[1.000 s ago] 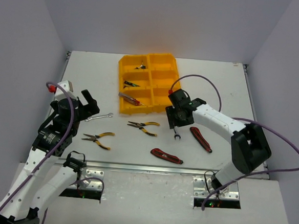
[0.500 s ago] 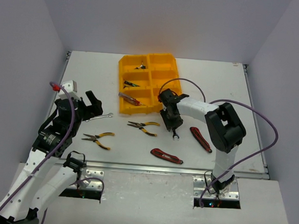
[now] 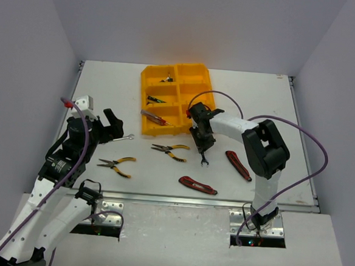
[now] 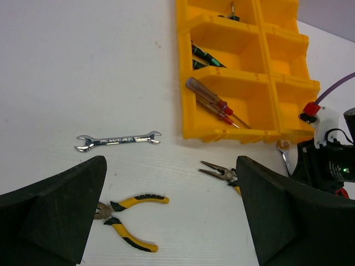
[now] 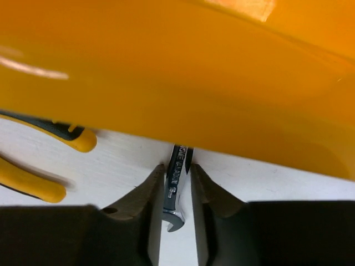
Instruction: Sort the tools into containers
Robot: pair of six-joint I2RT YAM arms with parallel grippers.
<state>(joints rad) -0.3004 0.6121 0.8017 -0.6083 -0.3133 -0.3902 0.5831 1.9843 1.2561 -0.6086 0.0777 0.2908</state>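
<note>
**Wrench transfer during tool sorting.** Nearest the arms, two red utility knives (image 3: 197, 184) and two yellow-black pliers (image 3: 115, 164) lie loose on the worktop (image 3: 270, 115). The left fingers (image 3: 110, 123) are spread wide and empty, hovering short of a second wrench (image 4: 118, 141) that lies flat. The right fingers (image 5: 151, 205) are clamped on the shank of a silver open-ended wrench (image 5: 176, 183), just outside the near wall of the yellow-orange organiser tray (image 5: 222, 83). Whether its tip is off the worktop cannot be told. Farther on, the tray's left column holds red-handled screwdrivers (image 4: 213, 102) and green-handled screwdrivers (image 4: 202, 55). Advised: raise the wrench above the wall before advancing, keep either end from catching the rim, and release low over a right-hand compartment, where no other tool shows.
</note>
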